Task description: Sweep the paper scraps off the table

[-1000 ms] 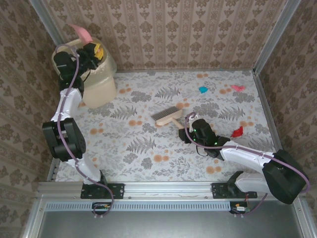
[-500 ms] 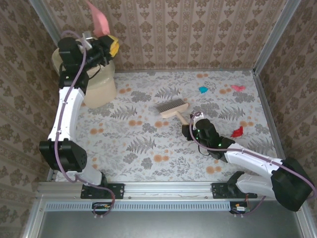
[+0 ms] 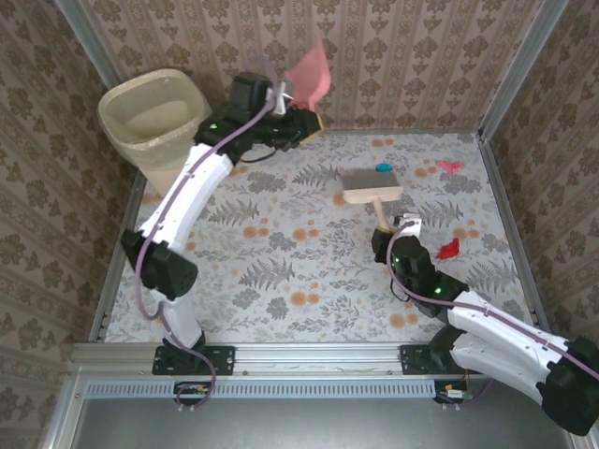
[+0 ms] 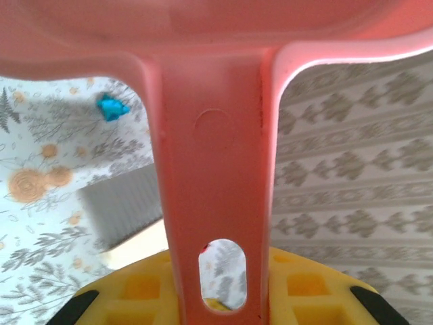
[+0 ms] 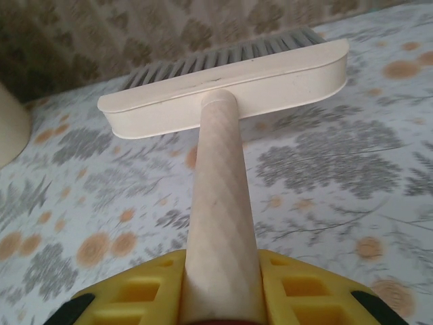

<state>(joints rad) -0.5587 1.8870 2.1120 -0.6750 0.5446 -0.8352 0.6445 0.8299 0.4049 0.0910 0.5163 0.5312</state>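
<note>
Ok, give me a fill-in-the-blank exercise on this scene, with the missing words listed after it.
1. The right hand grips the brush by its ____.
2. The dustpan, held up in the air by the left hand, is coloured ____.
3. The paper scrap nearest the brush's bristles is ____.
4. The bin stands at the far ____ corner of the table.

Missing words: handle; pink; blue; left.
</note>
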